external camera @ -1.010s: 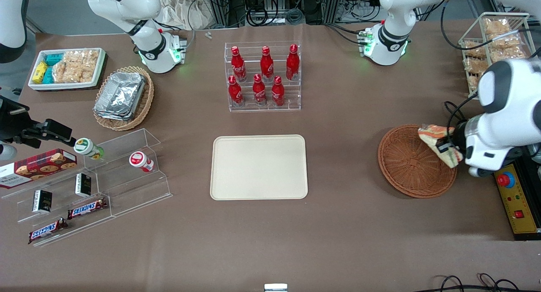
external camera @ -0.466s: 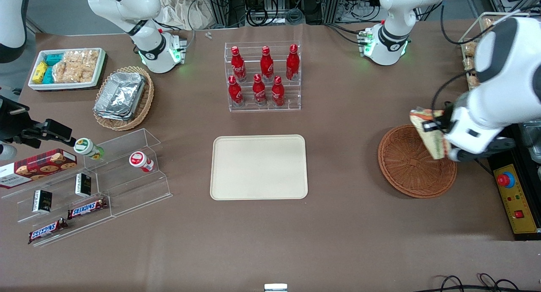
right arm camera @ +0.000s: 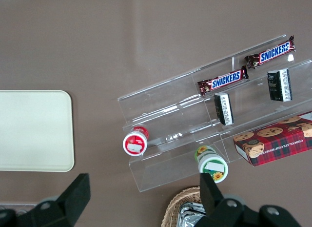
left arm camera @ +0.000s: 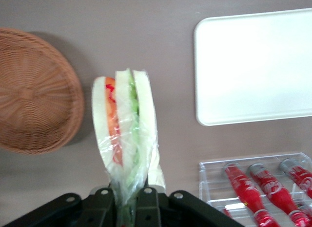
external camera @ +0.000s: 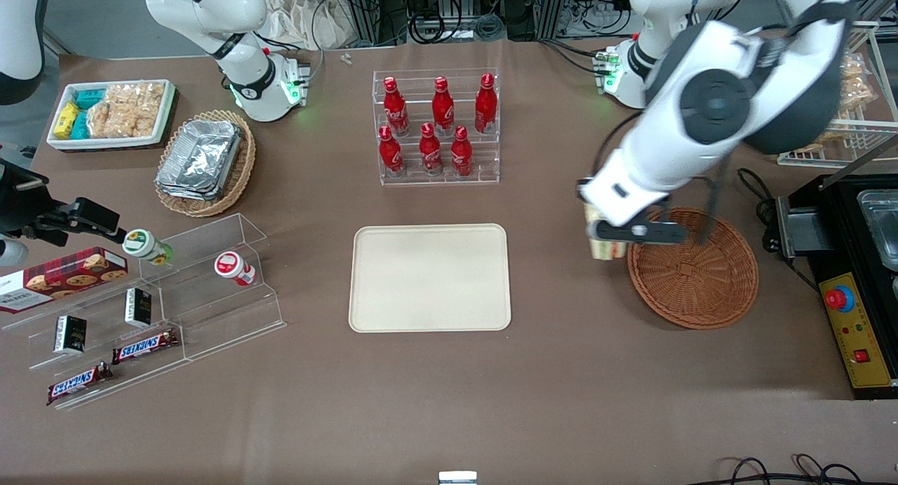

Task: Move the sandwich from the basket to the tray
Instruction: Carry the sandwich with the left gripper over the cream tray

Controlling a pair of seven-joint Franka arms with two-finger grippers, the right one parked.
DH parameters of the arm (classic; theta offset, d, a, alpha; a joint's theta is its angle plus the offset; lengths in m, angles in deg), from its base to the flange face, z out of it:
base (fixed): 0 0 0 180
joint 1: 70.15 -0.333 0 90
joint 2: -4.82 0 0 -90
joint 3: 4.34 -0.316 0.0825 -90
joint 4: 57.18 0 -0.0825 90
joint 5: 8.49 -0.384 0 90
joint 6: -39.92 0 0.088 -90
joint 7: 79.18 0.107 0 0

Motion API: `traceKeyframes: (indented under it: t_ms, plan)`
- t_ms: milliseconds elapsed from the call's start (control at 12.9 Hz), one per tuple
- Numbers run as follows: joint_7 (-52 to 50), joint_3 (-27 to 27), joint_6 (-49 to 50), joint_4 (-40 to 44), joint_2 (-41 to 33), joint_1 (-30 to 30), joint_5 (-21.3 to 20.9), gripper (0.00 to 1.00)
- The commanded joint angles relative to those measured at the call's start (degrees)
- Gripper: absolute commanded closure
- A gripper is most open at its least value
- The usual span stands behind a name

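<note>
One sandwich [left arm camera: 126, 124], one basket [external camera: 694, 269], one tray [external camera: 429, 277]. Gripper [left arm camera: 129, 194] hangs above the table btwn basket & tray, just beside the basket's rim, fingers pinching the wrap at the sandwich's narrow end. Sandwich is a wedge: 3 white bread slices w/ orange-red and green filling layers, clear crinkly film around it, held off the table. Basket is round, shallow, reddish-brown woven wicker, nothing in it. Tray is flat, rectangular, cream plastic w/ rounded corners & low rim, bare. Farther from the front camera than the tray: 6 red bottles [external camera: 435, 125] w/ white script, 2 rows of 3 on a clear acrylic stepped rack [external camera: 436, 173].
</note>
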Motion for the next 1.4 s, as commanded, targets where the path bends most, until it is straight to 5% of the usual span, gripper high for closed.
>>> traceKeyframes:
  t_ms: [0, 1010, 1087, 1165, 1320]
  plan:
    - [-5.1, 0.2, -6.5, 1.0, 5.7, 4.9, -1.4, 0.91]
    - [-20.7, -0.4, -28.7, 0.8, 29.9, 14.2, -22.7, 0.87]
    - [-21.7, -0.4, -28.8, 0.8, 30.3, 14.2, -22.9, 0.60]
    - [-22.7, -0.3, -28.8, 0.8, 30.3, 14.2, -23.0, 0.01]
    - [-26.7, -0.3, -28.8, 0.9, 29.6, 14.1, -22.9, 0.00]
